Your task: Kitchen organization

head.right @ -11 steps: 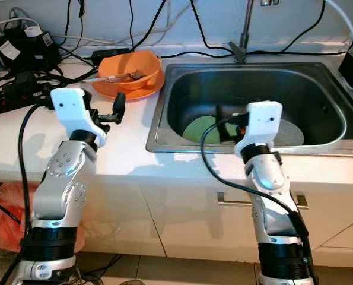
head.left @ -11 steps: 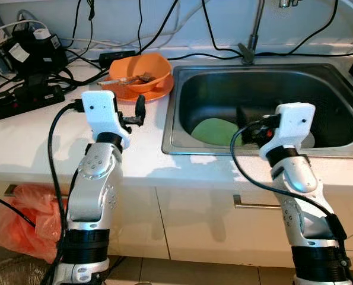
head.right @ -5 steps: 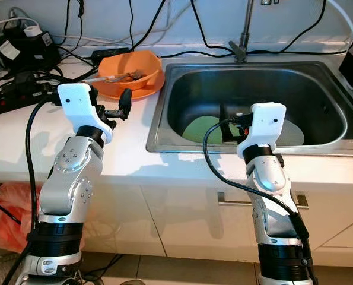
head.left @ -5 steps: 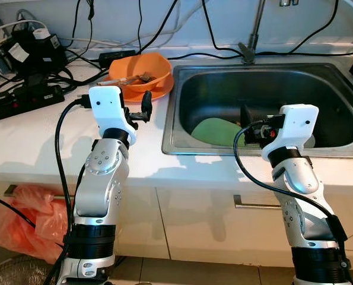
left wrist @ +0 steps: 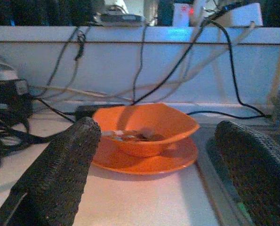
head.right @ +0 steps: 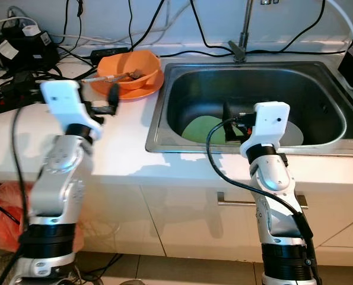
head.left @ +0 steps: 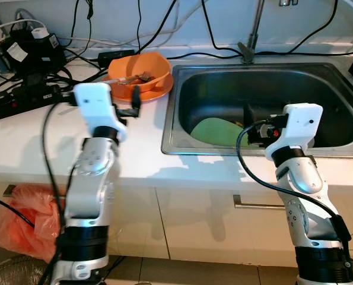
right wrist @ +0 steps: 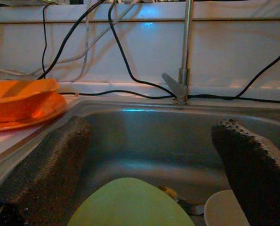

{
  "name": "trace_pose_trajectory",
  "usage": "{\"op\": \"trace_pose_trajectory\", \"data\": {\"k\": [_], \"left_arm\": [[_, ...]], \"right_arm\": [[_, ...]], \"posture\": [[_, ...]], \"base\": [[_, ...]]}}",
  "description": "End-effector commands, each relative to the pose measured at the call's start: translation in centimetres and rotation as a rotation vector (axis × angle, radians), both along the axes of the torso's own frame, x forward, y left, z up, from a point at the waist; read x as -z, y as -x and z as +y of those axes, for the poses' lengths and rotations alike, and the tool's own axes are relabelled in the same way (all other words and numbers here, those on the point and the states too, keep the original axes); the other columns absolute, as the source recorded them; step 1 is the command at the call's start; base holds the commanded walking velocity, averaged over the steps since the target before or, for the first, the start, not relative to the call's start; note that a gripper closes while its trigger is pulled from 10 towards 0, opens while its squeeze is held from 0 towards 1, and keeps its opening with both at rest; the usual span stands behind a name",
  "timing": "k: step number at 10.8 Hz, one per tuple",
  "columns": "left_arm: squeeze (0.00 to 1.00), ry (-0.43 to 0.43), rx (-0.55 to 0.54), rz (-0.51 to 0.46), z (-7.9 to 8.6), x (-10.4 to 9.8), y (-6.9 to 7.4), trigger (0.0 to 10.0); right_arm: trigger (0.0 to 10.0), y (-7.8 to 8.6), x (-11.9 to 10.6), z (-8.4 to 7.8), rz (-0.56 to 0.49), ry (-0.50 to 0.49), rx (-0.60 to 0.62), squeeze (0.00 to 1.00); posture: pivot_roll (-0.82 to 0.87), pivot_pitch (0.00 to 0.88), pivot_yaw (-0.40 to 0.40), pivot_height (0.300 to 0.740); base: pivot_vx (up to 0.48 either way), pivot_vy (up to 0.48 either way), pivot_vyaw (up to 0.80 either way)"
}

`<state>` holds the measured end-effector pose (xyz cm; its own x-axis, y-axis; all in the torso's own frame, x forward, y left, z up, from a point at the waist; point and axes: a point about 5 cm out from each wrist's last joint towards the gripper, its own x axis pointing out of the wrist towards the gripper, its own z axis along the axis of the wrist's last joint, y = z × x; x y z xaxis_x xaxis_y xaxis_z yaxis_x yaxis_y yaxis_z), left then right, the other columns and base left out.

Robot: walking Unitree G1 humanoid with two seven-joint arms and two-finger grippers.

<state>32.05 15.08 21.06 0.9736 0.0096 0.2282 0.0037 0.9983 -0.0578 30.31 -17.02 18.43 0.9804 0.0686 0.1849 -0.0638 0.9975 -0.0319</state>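
An orange bowl (head.left: 142, 70) with food scraps and a utensil sits on an orange plate (head.left: 145, 92) on the white counter, left of the steel sink (head.left: 168, 140). My left gripper (head.left: 134, 101) hovers open just in front of the bowl; in the left wrist view its fingers (left wrist: 67, 160) frame the bowl (left wrist: 147, 127) from a short distance. My right gripper (head.left: 253, 122) is open above the sink's front edge. Below it in the basin lie a green plate (right wrist: 130, 205) and a white plate (right wrist: 227, 209).
Power strips, adapters and tangled cables (head.left: 25, 89) crowd the counter's back left. The faucet (head.left: 253, 35) rises behind the sink. An orange plastic bag (head.left: 22, 217) hangs by the cabinet at lower left.
My left arm has swung left and its gripper now sits a little nearer the orange bowl. The right gripper has crept slightly to the right over the sink.
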Motion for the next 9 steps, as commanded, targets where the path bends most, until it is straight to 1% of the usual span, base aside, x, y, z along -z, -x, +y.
{"op": "trace_pose_trajectory", "data": {"k": [1,2,3,4,5,7,8,9], "left_arm": [[0.0,-0.019,-0.046,0.037,1.0,0.7,0.1,10.0],[0.0,-0.017,-0.051,0.06,1.2,1.1,0.0,10.0],[0.0,-0.013,-0.043,0.059,0.9,1.0,-0.1,10.0],[0.0,0.001,-0.052,0.069,0.8,1.3,-0.1,10.0],[0.0,0.007,-0.041,0.073,0.3,1.5,-0.1,10.0],[0.0,0.016,-0.041,0.082,0.1,1.7,-0.1,10.0],[0.0,0.015,-0.039,0.082,0.0,1.7,0.0,10.0],[0.0,0.022,-0.048,0.075,0.0,1.7,0.0,10.0]], "right_arm": [[10.0,-0.1,-0.4,0.2,-0.02,0.0,-0.011,0.0],[10.0,-0.2,-0.5,0.2,-0.021,-0.007,-0.006,0.0],[10.0,-0.2,-0.7,0.3,-0.024,-0.007,-0.007,0.0],[10.0,-0.3,-0.8,0.2,-0.034,0.015,-0.01,0.0],[10.0,-0.5,-1.2,-0.2,-0.04,0.014,0.008,0.0],[10.0,-0.6,-1.6,-0.8,-0.049,0.023,0.026,0.0],[10.0,-0.5,-1.6,-0.9,-0.052,0.023,0.03,0.0],[10.0,-0.3,-1.8,-0.4,-0.064,0.052,0.01,0.0]], "posture": [[0.11,0.0,0.081,0.74],[0.11,0.0,0.067,0.74],[0.11,0.0,0.062,0.74],[0.09,0.0,0.063,0.74],[0.09,0.0,0.054,0.74],[0.08,0.0,0.053,0.74],[0.07,0.0,0.053,0.74],[0.07,0.004,0.052,0.74]], "base": [[0.0,0.0,0.0],[0.281,0.0,0.0],[0.371,0.0,0.0],[0.382,0.0,0.0],[0.386,0.0,0.0],[0.345,0.0,0.0],[0.296,0.0,0.0],[0.0,0.0,0.0]]}}
